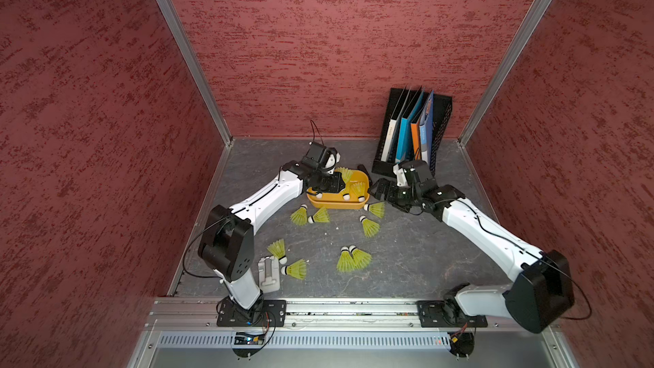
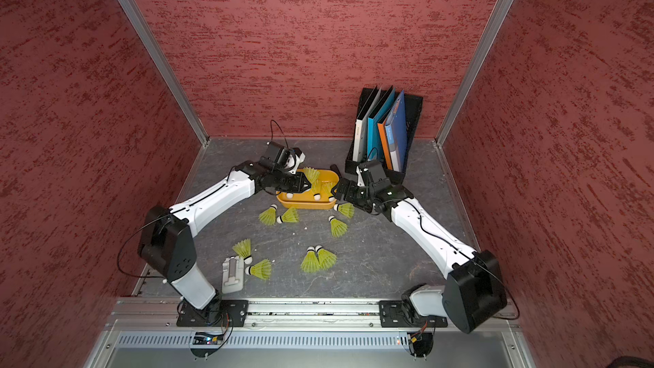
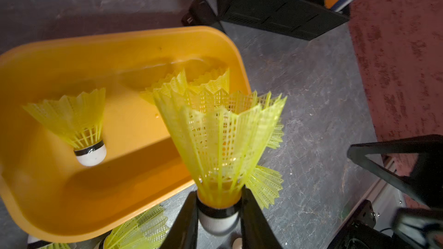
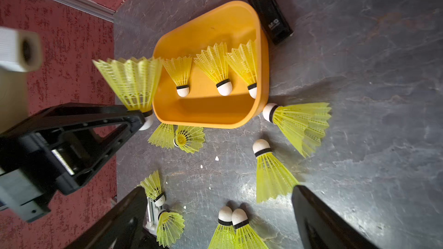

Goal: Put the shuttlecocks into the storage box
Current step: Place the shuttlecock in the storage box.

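Twelve shuttlecocks [image 1: 370, 228] by our count: three lie in the one box [image 1: 336, 206], eight are scattered over the surface [image 1: 407, 260], and one is up in the left hand [image 3: 218, 203]. That hand is clamped tight on its white tip, skirt pointing away, at the box's left end. The right hand [image 1: 380, 189] gapes wide and holds nothing, hovering just beside the box's right end. We see the box sitting mid-surface, toward the back.
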`<state>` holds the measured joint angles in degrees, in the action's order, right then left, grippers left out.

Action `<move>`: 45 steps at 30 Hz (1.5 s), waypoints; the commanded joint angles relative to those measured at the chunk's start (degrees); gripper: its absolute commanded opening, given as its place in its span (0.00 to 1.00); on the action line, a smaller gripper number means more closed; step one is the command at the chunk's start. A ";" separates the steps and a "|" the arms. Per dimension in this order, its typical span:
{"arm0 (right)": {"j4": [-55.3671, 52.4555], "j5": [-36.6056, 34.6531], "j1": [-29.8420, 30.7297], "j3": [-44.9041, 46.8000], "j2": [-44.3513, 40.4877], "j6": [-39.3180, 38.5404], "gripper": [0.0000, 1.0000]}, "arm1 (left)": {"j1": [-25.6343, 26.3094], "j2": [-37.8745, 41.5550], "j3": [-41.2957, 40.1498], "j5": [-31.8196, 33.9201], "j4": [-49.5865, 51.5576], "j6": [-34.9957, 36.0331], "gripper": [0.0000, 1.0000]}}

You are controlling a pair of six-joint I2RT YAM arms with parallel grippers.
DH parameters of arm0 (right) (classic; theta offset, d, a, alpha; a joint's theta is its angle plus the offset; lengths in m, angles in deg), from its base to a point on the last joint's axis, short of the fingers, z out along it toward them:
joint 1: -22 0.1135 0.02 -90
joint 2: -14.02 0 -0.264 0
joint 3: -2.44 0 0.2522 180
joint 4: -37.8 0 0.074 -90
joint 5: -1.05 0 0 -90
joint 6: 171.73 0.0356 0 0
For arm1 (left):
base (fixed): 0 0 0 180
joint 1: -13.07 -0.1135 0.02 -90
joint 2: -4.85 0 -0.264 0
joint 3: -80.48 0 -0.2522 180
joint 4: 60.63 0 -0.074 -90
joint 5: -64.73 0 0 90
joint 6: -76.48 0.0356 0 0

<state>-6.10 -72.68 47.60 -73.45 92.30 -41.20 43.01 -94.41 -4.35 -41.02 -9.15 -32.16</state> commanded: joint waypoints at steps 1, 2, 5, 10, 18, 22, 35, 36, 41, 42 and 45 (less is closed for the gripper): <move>0.89 0.20 -0.29 -2.90 1.29 -2.09 0.97 | -0.25 -2.59 2.45 2.25 8.03 -6.69 0.21; 1.10 0.34 -0.29 -3.06 1.59 -2.12 0.97 | -0.31 -3.13 2.66 2.51 8.63 -7.60 0.21; 1.56 0.99 -0.29 -2.92 2.30 -1.94 0.97 | -0.27 -3.52 2.16 4.00 8.70 -10.46 0.21; 1.59 1.77 -0.29 -2.68 3.32 -1.89 0.97 | -0.58 -6.07 3.44 4.67 9.48 -12.54 0.20; 5.02 4.09 0.01 -6.42 10.06 -3.66 0.97 | -2.31 -10.33 6.10 5.95 9.77 -12.23 0.16; 4.74 3.85 0.50 -10.26 13.93 -4.23 0.97 | -3.20 -11.80 7.07 6.43 9.82 -11.56 0.16; 4.38 3.32 1.54 -12.78 16.81 -3.88 0.97 | -3.58 -16.84 11.91 5.81 11.35 -10.63 0.15; 4.38 3.22 1.48 -12.67 16.75 -3.81 0.97 | -3.65 -16.95 11.99 5.90 11.24 -10.56 0.15; 4.60 3.29 1.62 -12.42 16.73 -3.58 0.97 | -3.57 -17.50 12.12 5.99 11.15 -10.28 0.16; 4.70 3.24 1.63 -12.40 16.80 -3.58 0.97 | -3.54 -17.60 12.08 6.15 11.13 -10.21 0.16; 4.68 3.32 1.59 -12.40 16.74 -3.62 0.97 | -3.26 -17.64 11.73 6.68 10.89 -9.87 0.20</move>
<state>-2.73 -69.55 48.91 -85.51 108.87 -44.52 39.49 -110.76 6.62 -35.38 1.60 -43.21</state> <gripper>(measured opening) 0.974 0.287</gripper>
